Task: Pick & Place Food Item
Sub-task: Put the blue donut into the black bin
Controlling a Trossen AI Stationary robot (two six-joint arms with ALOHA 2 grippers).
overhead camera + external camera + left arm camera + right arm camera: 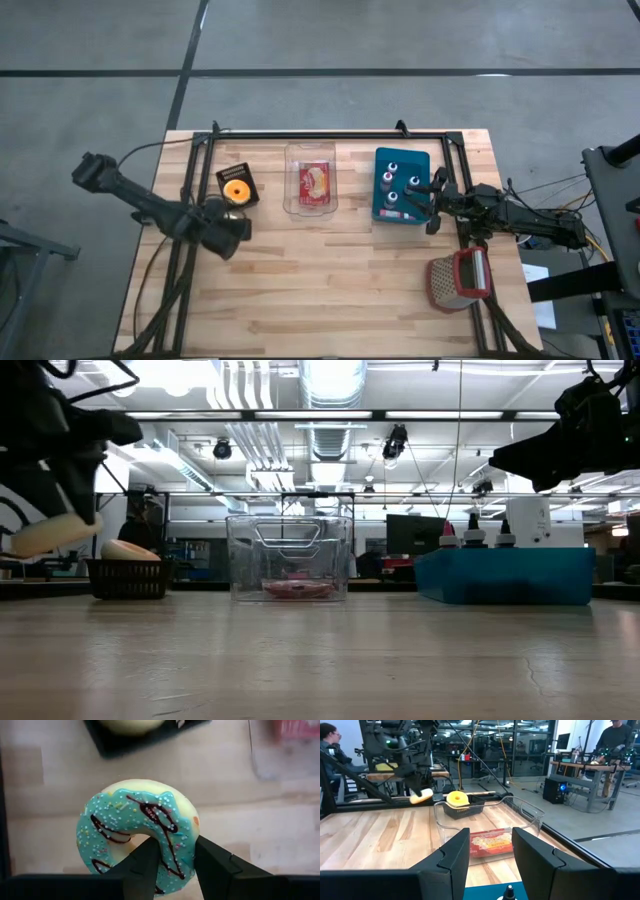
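My left gripper [232, 215] is shut on a doughnut with teal icing, sprinkles and chocolate lines [137, 827], just near of a black basket [237, 186] that holds a yellow doughnut. In the low view the held doughnut [55, 532] hangs above the table. A clear container [313, 180] with a red food pack in it stands at mid table. My right gripper [491, 855] is open and empty at the near right corner of a teal box [402, 186]. My left gripper pinches the doughnut's ring [175, 862] on the side nearest the wrist. One finger [145, 865] stands in the hole and the other [215, 865] on the outer rim. The doughnut is lifted clear of the table, its iced face toward the wrist camera.
The teal box holds several small bottles. A red and grey grater-like object [460, 280] lies near the table's right near corner. A black frame [320, 135] runs along the far edge and the sides. Bare wood lies in the near middle [330, 290].
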